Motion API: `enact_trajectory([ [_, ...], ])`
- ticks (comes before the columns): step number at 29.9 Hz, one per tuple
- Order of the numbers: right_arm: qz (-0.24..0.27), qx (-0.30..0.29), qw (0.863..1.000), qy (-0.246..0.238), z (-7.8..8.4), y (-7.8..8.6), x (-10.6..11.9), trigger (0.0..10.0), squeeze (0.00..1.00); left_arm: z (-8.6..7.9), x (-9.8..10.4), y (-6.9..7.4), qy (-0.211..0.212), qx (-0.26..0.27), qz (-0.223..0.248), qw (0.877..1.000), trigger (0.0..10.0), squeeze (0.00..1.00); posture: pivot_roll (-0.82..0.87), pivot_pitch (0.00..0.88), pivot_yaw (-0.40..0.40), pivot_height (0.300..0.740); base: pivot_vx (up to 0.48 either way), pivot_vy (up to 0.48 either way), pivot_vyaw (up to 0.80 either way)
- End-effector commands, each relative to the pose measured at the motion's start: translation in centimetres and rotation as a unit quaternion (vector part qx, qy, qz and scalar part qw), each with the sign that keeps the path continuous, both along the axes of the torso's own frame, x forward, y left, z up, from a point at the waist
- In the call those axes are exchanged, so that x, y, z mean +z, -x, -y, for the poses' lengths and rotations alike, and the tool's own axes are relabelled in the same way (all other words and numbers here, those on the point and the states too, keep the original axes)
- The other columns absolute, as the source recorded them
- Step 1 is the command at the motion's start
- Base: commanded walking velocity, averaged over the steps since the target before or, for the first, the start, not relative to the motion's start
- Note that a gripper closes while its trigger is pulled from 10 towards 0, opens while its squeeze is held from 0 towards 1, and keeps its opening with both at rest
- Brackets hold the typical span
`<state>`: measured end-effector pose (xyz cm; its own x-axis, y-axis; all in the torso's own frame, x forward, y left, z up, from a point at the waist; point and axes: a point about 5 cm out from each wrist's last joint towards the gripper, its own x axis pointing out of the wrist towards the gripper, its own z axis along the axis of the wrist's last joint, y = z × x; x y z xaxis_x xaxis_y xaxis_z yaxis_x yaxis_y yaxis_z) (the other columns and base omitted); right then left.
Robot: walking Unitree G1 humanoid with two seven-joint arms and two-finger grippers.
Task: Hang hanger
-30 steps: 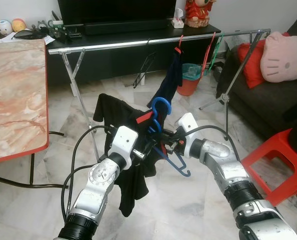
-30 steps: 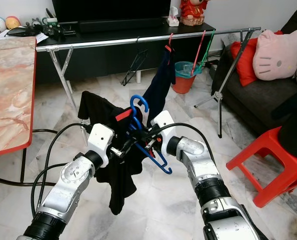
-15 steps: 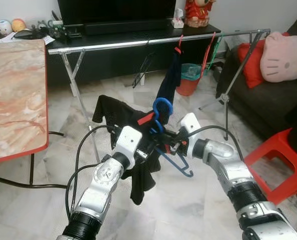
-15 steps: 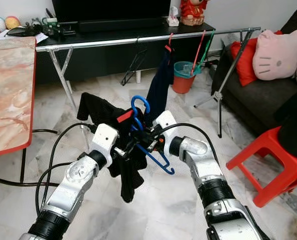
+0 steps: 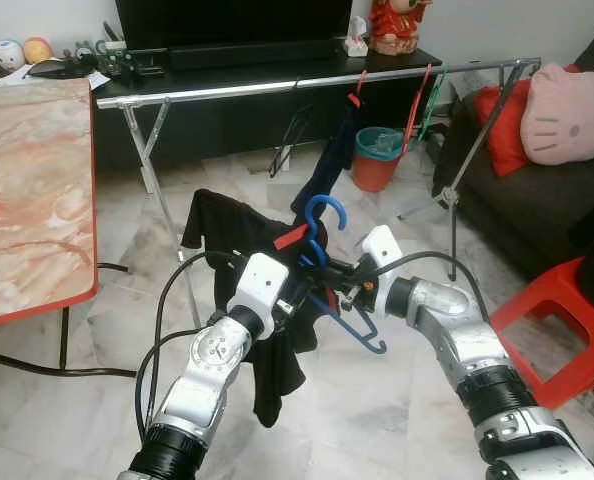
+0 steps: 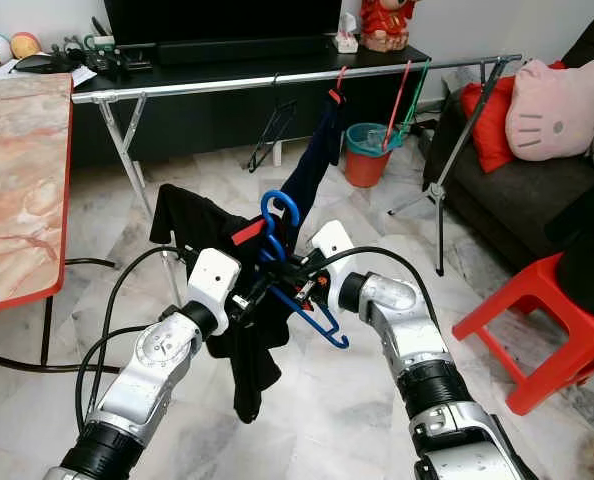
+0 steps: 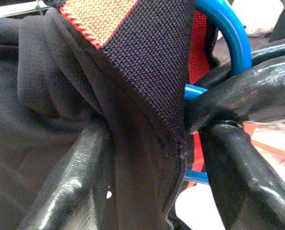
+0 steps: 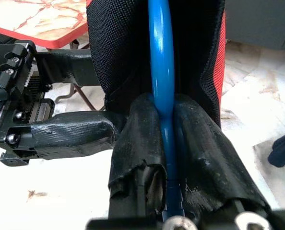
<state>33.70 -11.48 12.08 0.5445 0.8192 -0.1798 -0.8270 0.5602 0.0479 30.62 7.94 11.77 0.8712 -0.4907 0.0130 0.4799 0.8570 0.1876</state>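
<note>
The right tool [image 6: 299, 283] is clamped on the blue hanger [image 5: 327, 262], and the left tool [image 5: 295, 291] is open around the black shirt [image 5: 239, 250] draped on it. Lift both together, hook upright, toward the rail [image 5: 277, 87] ahead.

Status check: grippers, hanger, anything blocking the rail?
Right gripper shut on blue hanger. Left gripper open around black shirt. Hanger short of rail; dark garment hangs there.
</note>
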Motion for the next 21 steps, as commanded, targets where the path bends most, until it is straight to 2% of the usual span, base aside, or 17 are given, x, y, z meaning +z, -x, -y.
enact_trajectory([
  [1, 0.012, 0.051, 0.999, -0.010, -1.2, 0.5, 0.6, 10.0, 0.00, -0.7, 0.4, -0.8, -0.006, 0.031, 0.005, 0.999, 0.0, 0.00, 0.03, 0.000, -0.094, 0.740, 0.000, 0.000, 0.00],
  [16, 0.010, 0.051, 0.999, -0.001, -1.2, 0.6, 0.3, 10.0, 0.00, -1.3, 0.5, -1.1, -0.003, 0.055, 0.012, 0.998, 0.0, 0.00, 0.03, 0.000, -0.094, 0.740, 0.000, 0.000, 0.00],
  [21, 0.006, 0.055, 0.998, 0.019, -1.0, 0.9, -0.3, 10.0, 0.00, -2.3, 1.0, -1.6, 0.004, 0.099, 0.025, 0.995, 0.0, 0.00, 0.03, 0.000, -0.092, 0.740, 0.000, 0.000, 0.00],
])
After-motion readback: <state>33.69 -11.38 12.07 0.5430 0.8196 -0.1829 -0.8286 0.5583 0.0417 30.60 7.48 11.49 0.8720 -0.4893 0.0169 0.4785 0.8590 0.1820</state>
